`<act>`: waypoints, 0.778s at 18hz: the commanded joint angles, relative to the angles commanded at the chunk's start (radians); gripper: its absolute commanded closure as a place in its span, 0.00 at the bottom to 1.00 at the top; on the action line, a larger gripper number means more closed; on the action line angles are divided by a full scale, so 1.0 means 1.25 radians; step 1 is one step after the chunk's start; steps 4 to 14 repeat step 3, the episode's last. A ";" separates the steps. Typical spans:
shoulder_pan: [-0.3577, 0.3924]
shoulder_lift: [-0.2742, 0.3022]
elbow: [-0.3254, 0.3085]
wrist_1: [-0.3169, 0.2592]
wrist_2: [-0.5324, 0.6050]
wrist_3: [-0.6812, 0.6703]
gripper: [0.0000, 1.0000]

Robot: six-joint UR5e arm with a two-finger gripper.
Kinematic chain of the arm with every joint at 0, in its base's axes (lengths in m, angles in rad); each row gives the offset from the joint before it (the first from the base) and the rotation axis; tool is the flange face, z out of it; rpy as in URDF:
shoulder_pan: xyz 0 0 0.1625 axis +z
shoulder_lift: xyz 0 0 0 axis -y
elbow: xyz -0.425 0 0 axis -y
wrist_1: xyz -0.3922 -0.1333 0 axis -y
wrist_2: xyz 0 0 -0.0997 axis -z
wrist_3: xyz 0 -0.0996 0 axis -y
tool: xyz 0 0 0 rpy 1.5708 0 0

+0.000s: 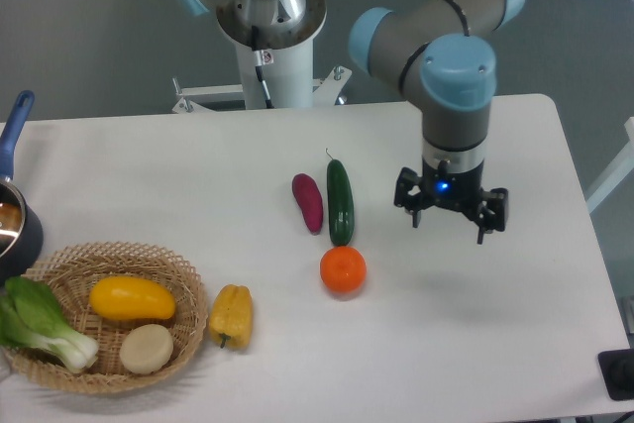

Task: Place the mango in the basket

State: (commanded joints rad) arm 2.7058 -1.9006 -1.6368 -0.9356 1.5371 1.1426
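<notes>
The mango (132,297), a smooth yellow oval, lies inside the woven basket (188,282) at the table's front left. Beside it in the basket are a green bok choy (35,326) and a pale round item (146,347). My gripper (451,223) hangs over the table's right half, far from the basket. Its jaws stand apart, pointing down, with nothing between them.
A yellow bell pepper (230,315) lies just right of the basket. An orange (343,269), a green cucumber (340,201) and a purple vegetable (308,202) sit mid-table, left of the gripper. A dark pot with a blue handle (14,213) stands at the left edge.
</notes>
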 joint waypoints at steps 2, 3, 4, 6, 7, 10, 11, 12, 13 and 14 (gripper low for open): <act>0.020 0.002 0.000 -0.018 -0.005 0.040 0.00; 0.026 0.004 0.002 -0.021 -0.005 0.059 0.00; 0.026 0.004 0.002 -0.021 -0.005 0.059 0.00; 0.026 0.004 0.002 -0.021 -0.005 0.059 0.00; 0.026 0.004 0.002 -0.021 -0.005 0.059 0.00; 0.026 0.004 0.002 -0.021 -0.005 0.059 0.00; 0.026 0.004 0.002 -0.021 -0.005 0.059 0.00; 0.026 0.004 0.002 -0.021 -0.005 0.059 0.00; 0.026 0.004 0.002 -0.021 -0.005 0.059 0.00; 0.026 0.004 0.002 -0.021 -0.005 0.059 0.00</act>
